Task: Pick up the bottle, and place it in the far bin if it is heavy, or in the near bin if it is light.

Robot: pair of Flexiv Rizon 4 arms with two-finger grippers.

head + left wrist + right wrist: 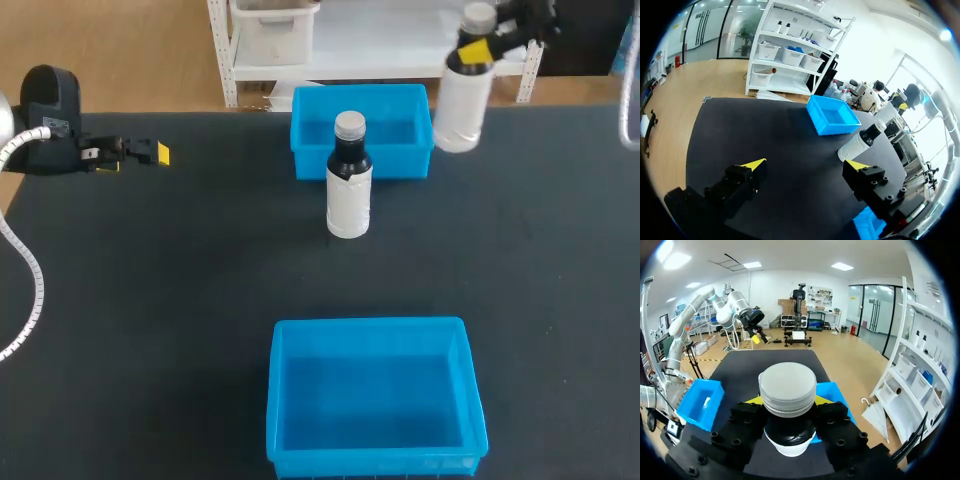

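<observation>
My right pincer pinched a bottle at its neck, apparently held clear of the table, just right of the far bin. A second bottle stood just before that bin. My left pincer hung spread, well left. I judged this the weighing step; next, choose far bin or near bin

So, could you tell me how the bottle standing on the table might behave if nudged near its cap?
The standing bottle is tall on a narrow base, so it would probably tip. Being round, it might then roll across the table.
</observation>
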